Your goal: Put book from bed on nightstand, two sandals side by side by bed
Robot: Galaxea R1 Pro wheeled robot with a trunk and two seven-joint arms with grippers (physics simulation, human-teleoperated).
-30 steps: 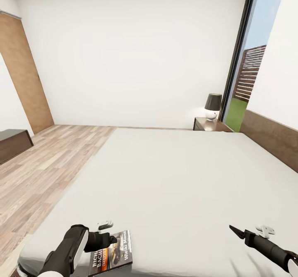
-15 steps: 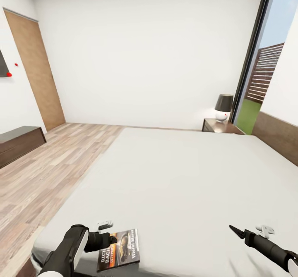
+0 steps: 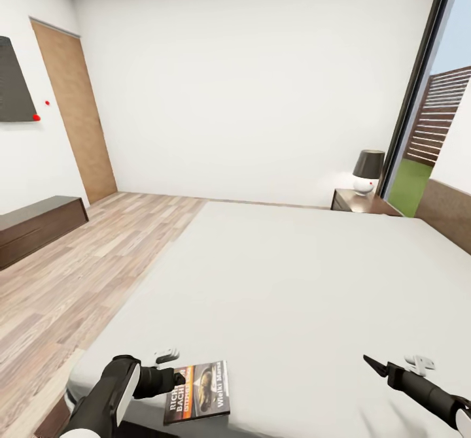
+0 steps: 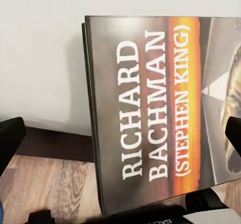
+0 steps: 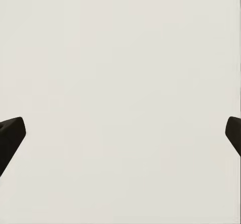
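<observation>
The book, dark with an orange band and white lettering, lies flat at the near left corner of the bed, its near end past the mattress edge. My left gripper is open right at the book's left edge. In the left wrist view the book sits close ahead between the open gripper's widely spread fingertips. My right gripper hovers open over bare mattress at the near right. The nightstand stands beyond the bed's far right corner. The sandals are out of view.
A lamp stands on the nightstand beside a tall window. On the left there is wood-plank floor, a long dark TV bench, a wall TV and a wooden door.
The whole picture has shifted right as the camera turned left, bringing the TV into view. Both arms keep their pose; the book now shows slightly farther right of my left gripper.
</observation>
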